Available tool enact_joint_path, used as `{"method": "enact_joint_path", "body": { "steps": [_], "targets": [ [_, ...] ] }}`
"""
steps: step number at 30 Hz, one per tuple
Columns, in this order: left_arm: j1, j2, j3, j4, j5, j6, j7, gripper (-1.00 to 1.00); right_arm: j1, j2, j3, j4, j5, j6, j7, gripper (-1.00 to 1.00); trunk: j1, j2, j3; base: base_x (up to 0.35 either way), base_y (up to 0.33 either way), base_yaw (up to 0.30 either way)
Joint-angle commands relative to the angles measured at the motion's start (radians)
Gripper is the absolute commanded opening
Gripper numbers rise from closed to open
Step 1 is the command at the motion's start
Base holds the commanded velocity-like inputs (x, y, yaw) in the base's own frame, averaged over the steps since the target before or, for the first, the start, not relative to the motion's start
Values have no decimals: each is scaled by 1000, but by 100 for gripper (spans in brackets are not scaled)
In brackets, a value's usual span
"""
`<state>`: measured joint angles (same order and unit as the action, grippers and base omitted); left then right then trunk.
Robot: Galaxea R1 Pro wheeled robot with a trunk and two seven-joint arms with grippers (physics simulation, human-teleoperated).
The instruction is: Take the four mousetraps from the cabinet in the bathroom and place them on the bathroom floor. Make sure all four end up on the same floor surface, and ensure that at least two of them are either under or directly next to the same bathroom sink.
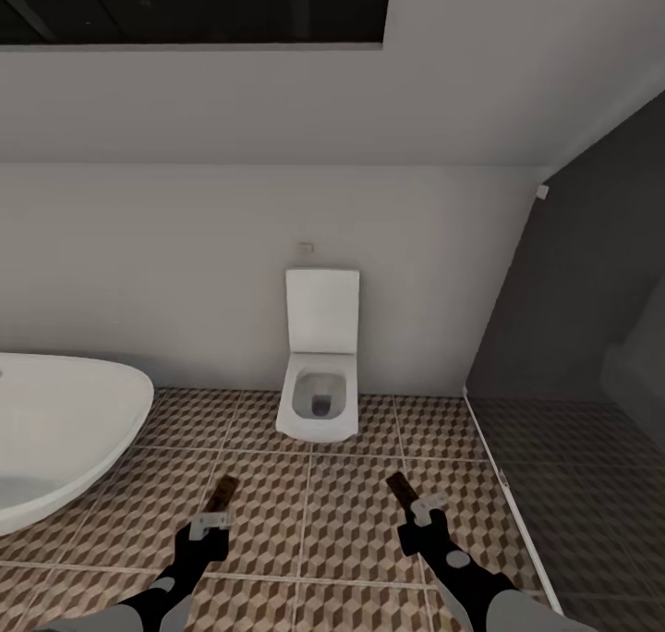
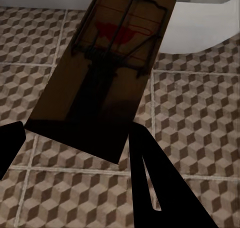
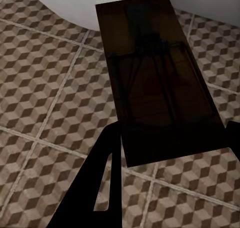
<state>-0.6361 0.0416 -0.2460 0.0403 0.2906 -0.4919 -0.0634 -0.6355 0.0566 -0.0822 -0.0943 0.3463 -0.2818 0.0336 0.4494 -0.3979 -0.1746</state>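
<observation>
Each of my grippers carries a mousetrap above the bathroom floor. My left gripper is shut on a brown mousetrap, which the left wrist view shows close up as a board with a wire bar and a red mark, held between dark fingers. My right gripper is shut on a second mousetrap, a dark board in the right wrist view. Both traps point forward toward the far wall. The cabinet and the sink are out of view.
A white toilet with its lid up stands against the far wall, straight ahead. A white oval bathtub fills the left side. At the right, a glass partition closes off a darker area. Patterned tiles lie between tub and partition.
</observation>
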Motion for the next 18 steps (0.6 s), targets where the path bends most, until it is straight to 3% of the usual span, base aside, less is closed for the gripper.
{"method": "enact_joint_path", "body": {
  "steps": [1, 9, 18],
  "targets": [
    [-1, 0, -6, 4, 7, -7, -5, -100, 0, 0, -9, 2, 3, -8, 5, -100, 1, -2, -2, 0, 0, 0],
    [3, 0, -6, 4, 7, -10, -17, -100, 2, 0, -8, 4, 3, -80, 5, -100, 1, -2, -2, 0, 0, 0],
    [4, 0, -6, 3, 8, -10, -19, -100, 2, 0, -8, 4, 3, -90, 3, -100, 1, -2, -2, 0, 0, 0]
  ]
}}
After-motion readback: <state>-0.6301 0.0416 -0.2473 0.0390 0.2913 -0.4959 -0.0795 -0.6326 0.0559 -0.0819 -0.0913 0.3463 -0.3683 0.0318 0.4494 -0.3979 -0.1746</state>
